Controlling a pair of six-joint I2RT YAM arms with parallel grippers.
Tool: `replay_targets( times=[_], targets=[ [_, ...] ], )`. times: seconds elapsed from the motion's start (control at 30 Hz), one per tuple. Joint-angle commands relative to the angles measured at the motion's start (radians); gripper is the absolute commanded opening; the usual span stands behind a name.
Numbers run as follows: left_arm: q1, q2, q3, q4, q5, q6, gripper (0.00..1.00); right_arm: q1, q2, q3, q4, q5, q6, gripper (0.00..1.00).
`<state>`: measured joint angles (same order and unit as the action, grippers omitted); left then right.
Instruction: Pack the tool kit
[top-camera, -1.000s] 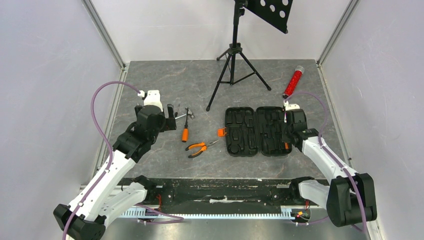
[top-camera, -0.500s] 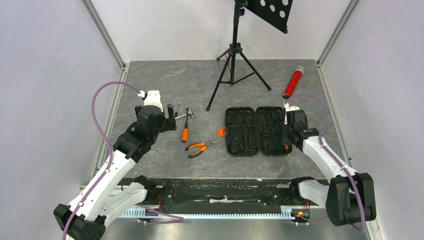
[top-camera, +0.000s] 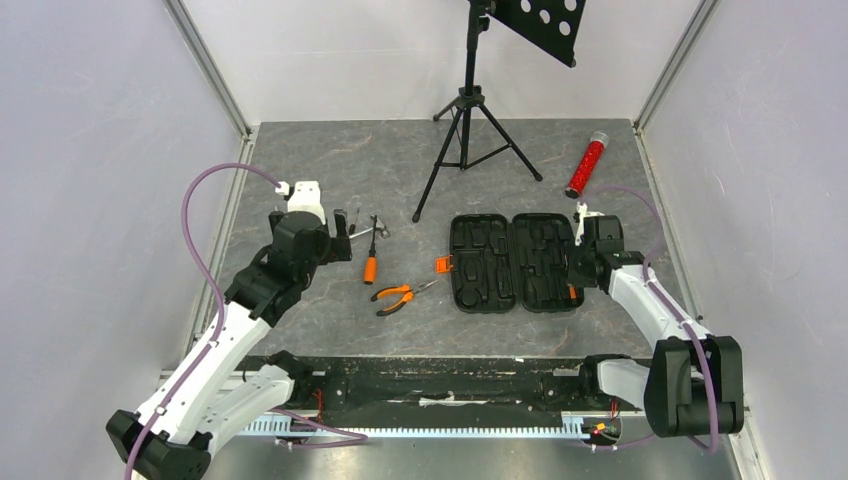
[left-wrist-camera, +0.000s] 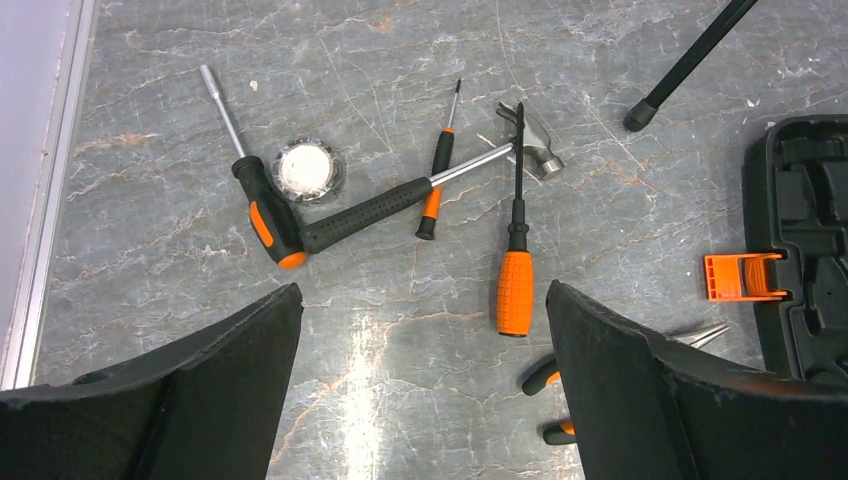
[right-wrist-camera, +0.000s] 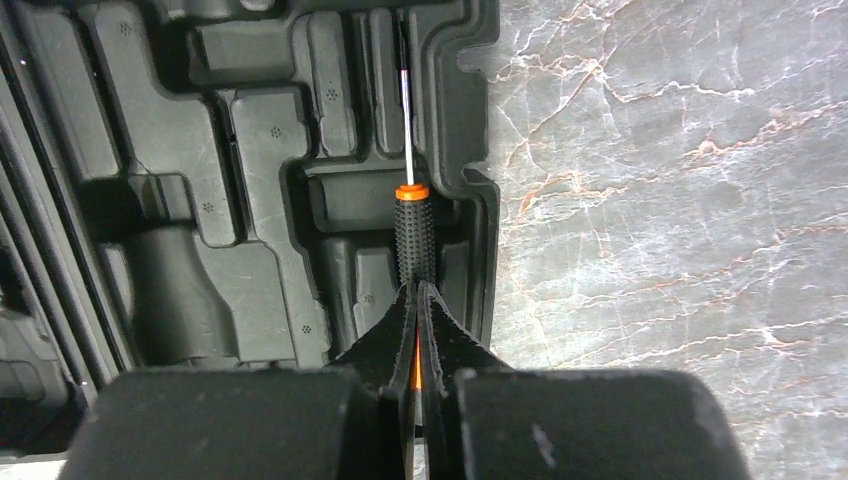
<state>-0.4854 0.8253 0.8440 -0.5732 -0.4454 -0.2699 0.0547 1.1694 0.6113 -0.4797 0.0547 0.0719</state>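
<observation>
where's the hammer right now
Left side of the table, in the left wrist view: the hammer lies ahead of the left gripper, beside the orange screwdriver.

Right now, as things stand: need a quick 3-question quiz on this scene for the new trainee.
1. True or false: the left gripper holds the hammer.
2. The right gripper is shut and empty above a small screwdriver. Where does that screwdriver lie? A) in a slot of the open case; B) on top of a closed lid; C) in mid-air, clear of everything.
3. Which tool lies nearest the case's orange latch?
Key: 1 false, it is open above the loose tools; 2 A; 3 the pliers.
</observation>
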Motion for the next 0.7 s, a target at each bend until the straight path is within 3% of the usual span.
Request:
replay_targets(
  times=[0.0, 0.3, 0.47, 0.57, 0.67],
  targets=[
    [0.005, -0.023, -0.002, 0.034, -0.033, 0.03, 0.96, -0.049, 0.048, -0.052, -0.047, -0.124, 0.035, 0.0],
    [0.005, -0.041, -0.002, 0.033, -0.035, 0.034, 0.96, -0.134, 0.004, -0.165, -0.023, -0.152, 0.128, 0.0],
    [0.005, -0.054, -0.005, 0.035, -0.033, 0.032, 0.96, -0.134, -0.042, -0.067, 0.014, -0.196, 0.119, 0.01],
    [0.005, -0.04, -0.002, 0.037, -0.024, 0.029, 0.96, -0.133, -0.058, 0.045, 0.019, -0.25, 0.101, 0.09],
    [0.005, 0.002, 0.014, 0.029, 0.006, 0.022, 0.97, -0.123, -0.078, 0.124, 0.034, -0.3, 0.089, 0.22]
  ],
)
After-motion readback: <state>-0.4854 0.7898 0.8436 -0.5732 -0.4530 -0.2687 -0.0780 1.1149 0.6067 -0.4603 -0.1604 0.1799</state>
